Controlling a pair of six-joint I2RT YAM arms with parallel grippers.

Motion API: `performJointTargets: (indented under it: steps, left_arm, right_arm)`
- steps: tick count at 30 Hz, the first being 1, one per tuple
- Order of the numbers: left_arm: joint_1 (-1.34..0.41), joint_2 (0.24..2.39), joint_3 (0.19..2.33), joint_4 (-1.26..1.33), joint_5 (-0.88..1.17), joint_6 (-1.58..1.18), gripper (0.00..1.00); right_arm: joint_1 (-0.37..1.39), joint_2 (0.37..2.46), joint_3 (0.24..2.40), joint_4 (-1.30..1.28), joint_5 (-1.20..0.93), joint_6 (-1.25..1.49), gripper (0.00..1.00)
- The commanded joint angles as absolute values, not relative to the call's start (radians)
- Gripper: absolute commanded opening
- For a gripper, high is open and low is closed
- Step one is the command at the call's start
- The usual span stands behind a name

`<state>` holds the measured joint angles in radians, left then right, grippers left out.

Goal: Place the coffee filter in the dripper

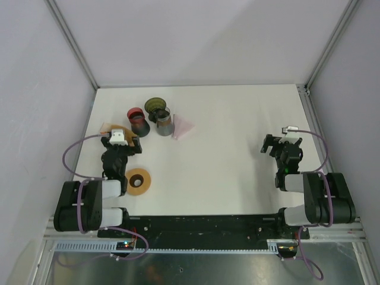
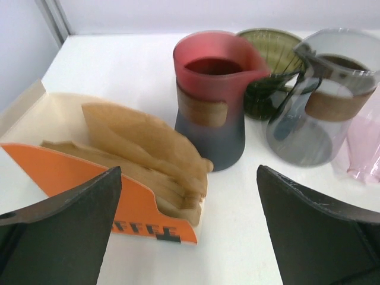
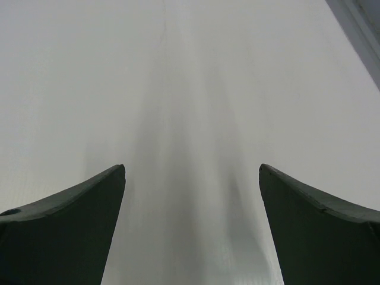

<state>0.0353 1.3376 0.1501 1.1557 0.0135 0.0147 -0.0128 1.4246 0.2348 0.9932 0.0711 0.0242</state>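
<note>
Your left gripper (image 1: 122, 144), jaws spread wide and empty, hovers just near of the coffee filters (image 2: 142, 145) stacked in their orange holder (image 2: 71, 172). The green dripper (image 2: 270, 53) sits right of them, beyond the red carafe (image 2: 211, 101). Your right gripper (image 1: 281, 144), well apart, gapes wide, holding nothing.

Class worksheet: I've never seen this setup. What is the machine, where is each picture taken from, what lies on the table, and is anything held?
Two robot arms stand at a white table's near edge. One picture looks down from above; two come from wrist cameras. The left tool and right tool are open, holding nothing. Before the left tool: a box of paper filters, red jug, green dripper, grey jug, pink glass piece. A tan ring lies by the left arm.
</note>
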Motion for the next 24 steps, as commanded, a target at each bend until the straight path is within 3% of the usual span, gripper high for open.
performJointTargets:
  steps: [1, 10, 17, 24]
  left_arm:
    - [0.050, 1.248, 0.272, 0.959, 0.090, 0.020, 1.00]
    - [0.056, 1.114, 0.770, -0.082, 0.436, 0.400, 0.95]
    - [0.055, 1.228, 1.127, -0.386, 0.491, 0.384, 0.97]
    - [0.032, 1.506, 1.409, -0.479, 0.277, 0.348, 0.77]
  right_arm:
    - [-0.002, 1.287, 0.354, 0.758, 0.114, 0.041, 0.99]
    - [-0.004, 1.063, 0.466, 0.478, -0.259, 0.159, 0.99]
    - [0.026, 1.030, 0.538, 0.356, -0.355, 0.164, 0.99]
    - [0.038, 1.058, 0.543, 0.329, -0.348, 0.142, 0.99]
